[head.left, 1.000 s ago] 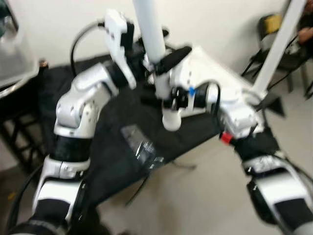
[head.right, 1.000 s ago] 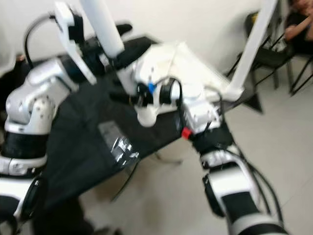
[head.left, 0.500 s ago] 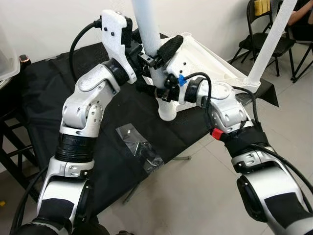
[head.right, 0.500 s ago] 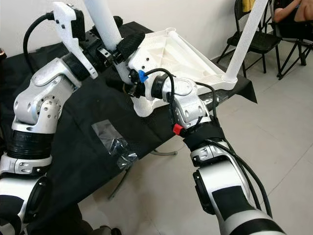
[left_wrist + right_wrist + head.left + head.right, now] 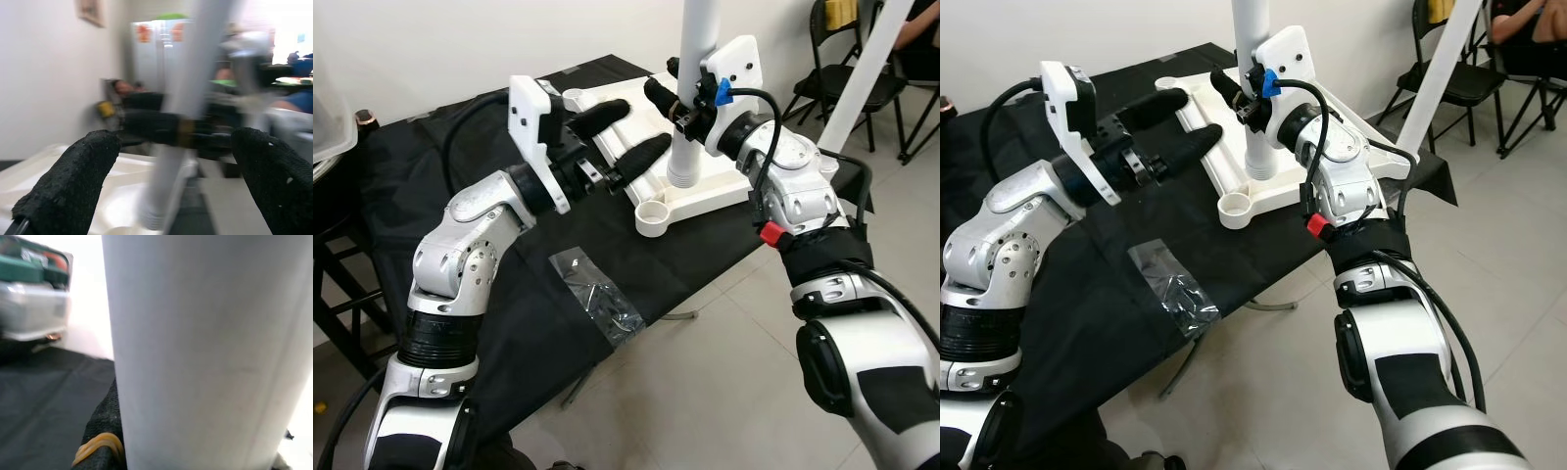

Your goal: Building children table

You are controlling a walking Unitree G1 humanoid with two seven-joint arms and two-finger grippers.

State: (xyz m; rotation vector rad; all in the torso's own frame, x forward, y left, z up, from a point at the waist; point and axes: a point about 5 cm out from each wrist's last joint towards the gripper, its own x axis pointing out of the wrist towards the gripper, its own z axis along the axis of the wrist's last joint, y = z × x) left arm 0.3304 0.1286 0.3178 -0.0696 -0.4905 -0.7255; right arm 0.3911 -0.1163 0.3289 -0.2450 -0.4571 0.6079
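White top (image 5: 651, 181) lies upside down; right gripper (image 5: 683, 110) clamps one leg (image 5: 693, 88) upright above it (a corner socket (image 5: 652, 217) stays unfilled), left gripper (image 5: 625, 132) spread open beside.

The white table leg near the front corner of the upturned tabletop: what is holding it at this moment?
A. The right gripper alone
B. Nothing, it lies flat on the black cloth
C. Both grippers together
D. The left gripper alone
A: the right gripper is closed around the upright white table leg, while the left gripper is open beside it, not touching it.
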